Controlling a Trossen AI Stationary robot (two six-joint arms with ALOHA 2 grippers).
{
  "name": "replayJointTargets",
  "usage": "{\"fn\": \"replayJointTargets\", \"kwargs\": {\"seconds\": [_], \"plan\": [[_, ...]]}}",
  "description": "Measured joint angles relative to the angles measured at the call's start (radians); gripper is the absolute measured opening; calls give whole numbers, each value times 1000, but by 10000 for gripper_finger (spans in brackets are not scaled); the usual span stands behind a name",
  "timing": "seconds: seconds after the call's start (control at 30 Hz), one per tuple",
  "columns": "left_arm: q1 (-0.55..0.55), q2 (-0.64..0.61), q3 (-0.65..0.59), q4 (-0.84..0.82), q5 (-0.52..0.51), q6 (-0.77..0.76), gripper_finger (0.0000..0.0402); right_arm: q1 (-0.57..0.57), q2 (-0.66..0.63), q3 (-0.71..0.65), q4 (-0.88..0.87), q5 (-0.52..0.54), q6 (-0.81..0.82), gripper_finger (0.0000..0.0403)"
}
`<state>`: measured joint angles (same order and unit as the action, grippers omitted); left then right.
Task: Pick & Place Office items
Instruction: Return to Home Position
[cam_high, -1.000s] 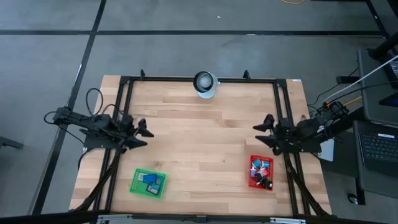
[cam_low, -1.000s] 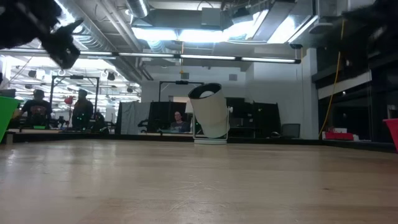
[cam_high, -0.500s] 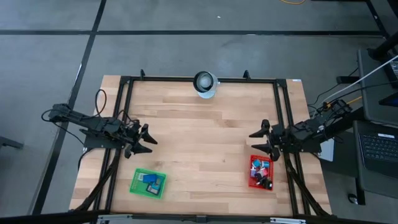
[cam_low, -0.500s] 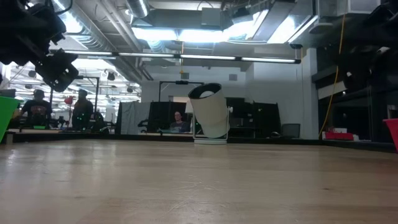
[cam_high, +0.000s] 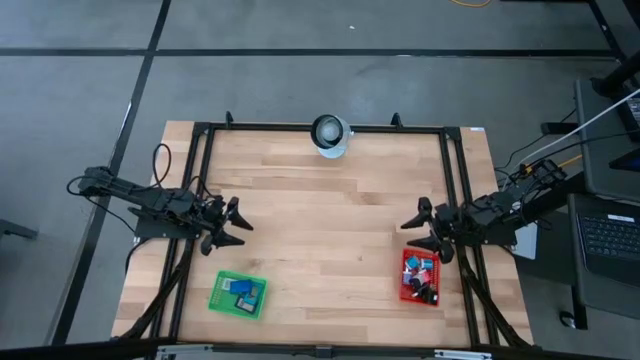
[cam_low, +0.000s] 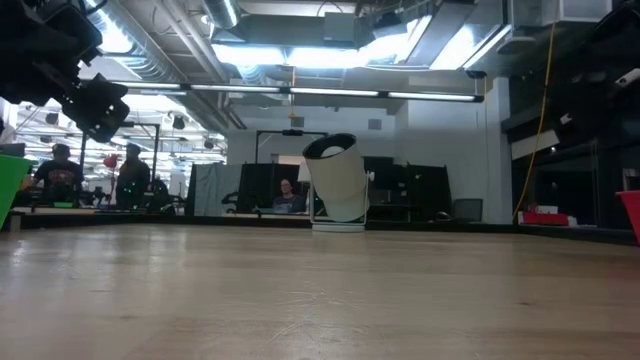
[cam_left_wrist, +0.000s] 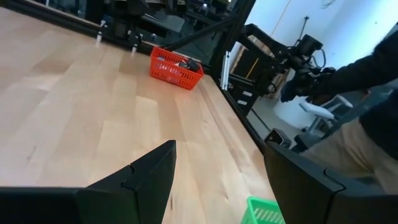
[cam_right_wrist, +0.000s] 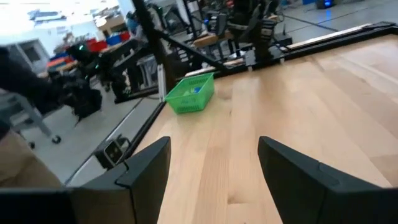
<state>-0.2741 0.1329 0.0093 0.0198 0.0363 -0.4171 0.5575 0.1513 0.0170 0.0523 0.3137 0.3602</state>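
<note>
- Office items (cam_high: 424, 267) sit in the red basket (cam_high: 404, 282) and green basket (cam_high: 216, 296).
- Left gripper (cam_high: 238, 226) and right gripper (cam_high: 409, 236) have edged inward, jaws apart, empty; I judge sorting finished.

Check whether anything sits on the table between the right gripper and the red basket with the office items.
Nothing visible does. The right gripper, open, hangs close beside the red basket, with only bare wood showing between them. The white cylinder-shaped object stands far off, well out of that path.

The wooden table (cam_high: 330, 220) bears a green basket (cam_high: 218, 296), a red basket (cam_high: 405, 268) and a white tilted cylinder.
</note>
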Motion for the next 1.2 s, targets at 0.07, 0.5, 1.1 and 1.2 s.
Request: {"fn": "replayJointTargets", "kwargs": {"seconds": [0.07, 0.5, 1.1, 1.2], "plan": [[0, 0, 0, 0, -1, 14, 239, 0, 0, 0, -1, -25, -33, 247], [0, 0, 0, 6, -2, -68, 239, 0, 0, 0, -1, -71, -57, 247], [0, 0, 0, 6, -2, -68, 239, 0, 0, 0, -1, -70, -54, 247], [0, 0, 0, 6, -2, -68, 239, 0, 0, 0, -1, -68, -54, 247]]}}
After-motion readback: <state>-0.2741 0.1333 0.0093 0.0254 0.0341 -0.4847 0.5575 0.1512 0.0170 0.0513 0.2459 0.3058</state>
